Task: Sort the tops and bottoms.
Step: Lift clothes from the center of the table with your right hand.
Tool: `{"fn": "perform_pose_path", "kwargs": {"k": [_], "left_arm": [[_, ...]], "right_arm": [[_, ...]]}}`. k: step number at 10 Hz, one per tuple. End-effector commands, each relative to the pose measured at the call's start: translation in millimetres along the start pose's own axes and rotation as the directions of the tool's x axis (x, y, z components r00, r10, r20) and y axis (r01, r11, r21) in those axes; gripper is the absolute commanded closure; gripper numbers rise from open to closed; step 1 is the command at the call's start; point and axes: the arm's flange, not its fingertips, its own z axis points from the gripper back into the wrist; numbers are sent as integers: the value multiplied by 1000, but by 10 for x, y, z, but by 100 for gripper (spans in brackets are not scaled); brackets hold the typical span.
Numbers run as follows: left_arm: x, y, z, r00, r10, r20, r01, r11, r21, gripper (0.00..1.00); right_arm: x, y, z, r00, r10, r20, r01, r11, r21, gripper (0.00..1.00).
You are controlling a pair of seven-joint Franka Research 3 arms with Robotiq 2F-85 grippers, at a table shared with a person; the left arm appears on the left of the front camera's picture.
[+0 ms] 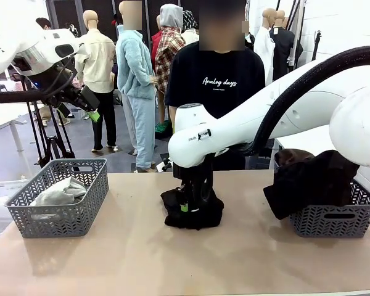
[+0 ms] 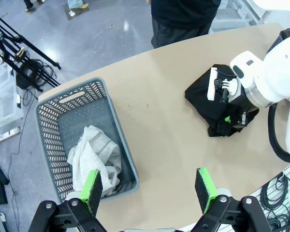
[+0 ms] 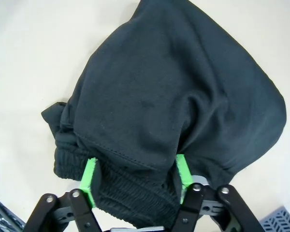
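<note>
My right gripper [image 3: 135, 180] is pressing down into the black garment [image 3: 183, 92] mid-table, its pads straddling the bunched waistband fold with cloth between them; whether they are gripping yet I cannot tell. My left gripper [image 2: 150, 188] is hovering with jaws wide apart and nothing between them. Below it, the left basket [image 2: 52, 121] is holding the light grey top [image 2: 94, 154], while the right basket [image 1: 333, 219] is carrying piled dark bottoms [image 1: 311, 179].
</note>
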Motion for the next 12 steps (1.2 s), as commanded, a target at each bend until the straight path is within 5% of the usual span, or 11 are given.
{"fn": "perform_pose_path", "kwargs": {"k": [1, 3, 10, 12], "left_arm": [[3, 8, 7, 1000, 1, 2, -1, 1000, 0, 0], [3, 8, 7, 1000, 1, 2, -1, 1000, 0, 0], [3, 8, 7, 1000, 1, 2, -1, 1000, 0, 0], [3, 8, 7, 1000, 1, 2, -1, 1000, 0, 0]], "right_arm": [[-32, -54, -30, 1000, 17, -9, -16, 999, 32, 59], [-72, -58, -78, 1000, 9, -5, -9, 998, 58, 99], [-105, -84, -33, 999, 10, 30, -13, 995, 101, 100], [-229, 35, 463, 997, 0, 72, 2, 1000, -16, 100]]}}
